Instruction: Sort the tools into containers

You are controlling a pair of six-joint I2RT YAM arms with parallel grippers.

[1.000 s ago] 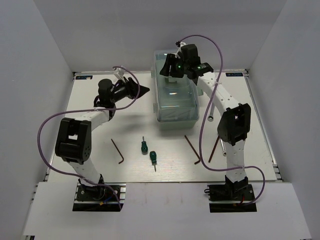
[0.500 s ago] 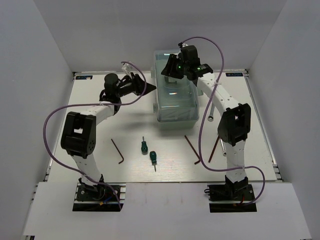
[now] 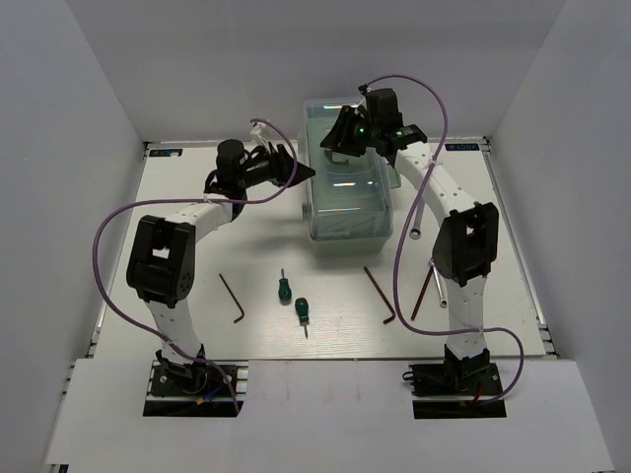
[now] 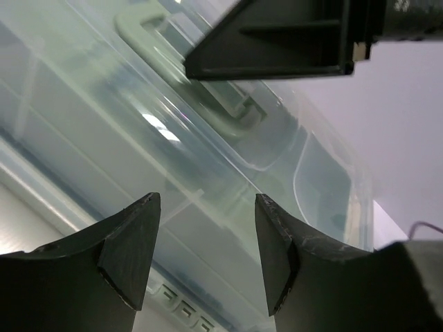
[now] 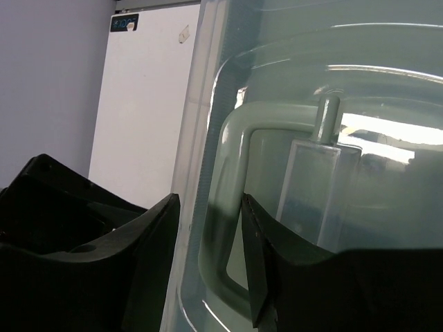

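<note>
The mint-green toolbox (image 3: 345, 192) with its clear lid shut stands at the back middle of the table. My left gripper (image 3: 302, 174) is open at the box's left side, its jaws facing the lid (image 4: 138, 131) and pale handle (image 4: 208, 104). My right gripper (image 3: 331, 140) is open over the lid's far left part, its fingers either side of one leg of the handle (image 5: 232, 200). On the table lie three reddish-brown hex keys (image 3: 234, 298) (image 3: 379, 293) (image 3: 422, 294), two green screwdrivers (image 3: 283, 287) (image 3: 302, 313) and two silver wrenches (image 3: 418, 219).
The white table (image 3: 197, 266) is boxed in by white walls on the left, back and right. Purple cables loop from both arms. The right gripper's dark finger (image 4: 277, 41) shows at the top of the left wrist view.
My left gripper has swung right, from open table up to the toolbox's left side. My right gripper has shifted slightly over the lid. The tools have not moved.
</note>
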